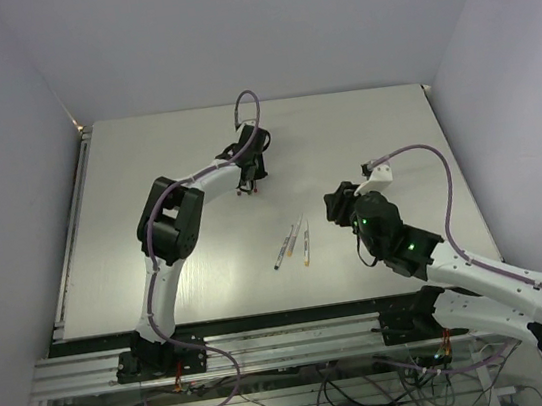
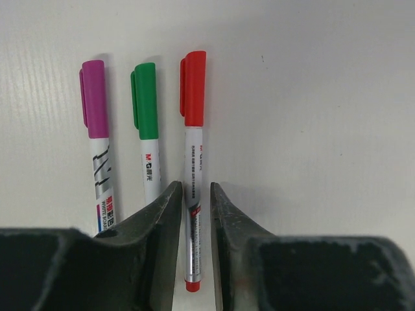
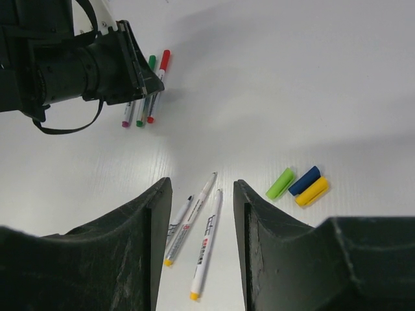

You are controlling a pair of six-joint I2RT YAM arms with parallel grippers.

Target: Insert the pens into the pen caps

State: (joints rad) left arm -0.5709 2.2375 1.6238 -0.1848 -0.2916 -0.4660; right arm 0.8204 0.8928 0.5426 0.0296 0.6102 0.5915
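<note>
In the left wrist view three capped pens lie side by side: magenta cap (image 2: 94,97), green cap (image 2: 146,100), red cap (image 2: 194,87). My left gripper (image 2: 192,188) is slightly open, its jaws straddling the barrel of the red-capped pen (image 2: 193,162), which lies flat on the table. My right gripper (image 3: 200,184) is open and empty, hovering over three uncapped pens (image 3: 207,243), (image 3: 190,218), (image 3: 180,214). Loose light green (image 3: 280,183), dark blue (image 3: 304,180) and yellow (image 3: 311,192) caps lie to their right.
In the top view the left gripper (image 1: 249,188) is at mid-table and the right gripper (image 1: 337,204) is to its right; the uncapped pens (image 1: 294,243) lie between them, nearer the front. Walls enclose the white table (image 1: 147,180). The loose caps are hidden under the right arm there.
</note>
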